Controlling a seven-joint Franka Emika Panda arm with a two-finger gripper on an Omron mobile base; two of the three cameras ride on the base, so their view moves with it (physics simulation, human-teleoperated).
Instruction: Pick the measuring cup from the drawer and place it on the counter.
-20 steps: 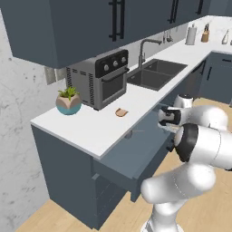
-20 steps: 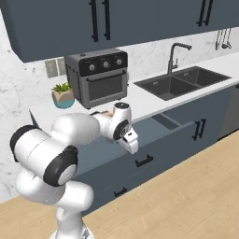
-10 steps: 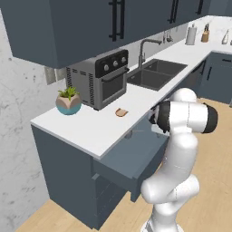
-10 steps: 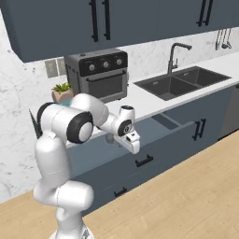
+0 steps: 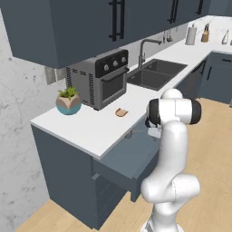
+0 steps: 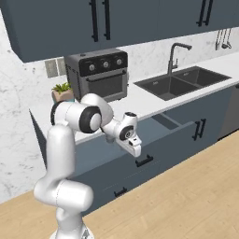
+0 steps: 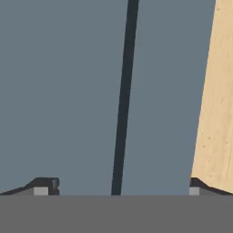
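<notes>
The drawer stands pulled out below the counter; its front panel faces the room. My gripper hangs over the drawer's outer right part, by the front panel, gripper. In the hand view its fingertips sit far apart, open and empty, over blue-grey panels split by a dark gap, with wood floor on the right. A small grey shape lies in the drawer under the counter edge; it is too small to tell whether it is the measuring cup.
On the counter stand a toaster oven, a potted plant and a tan bread-like piece. The dark sink with its faucet lies further right. Upper cabinets hang above.
The arm has unfolded from a low, bunched pose into an upright one. The gripper has stayed over the drawer's front edge and shifted only slightly.
</notes>
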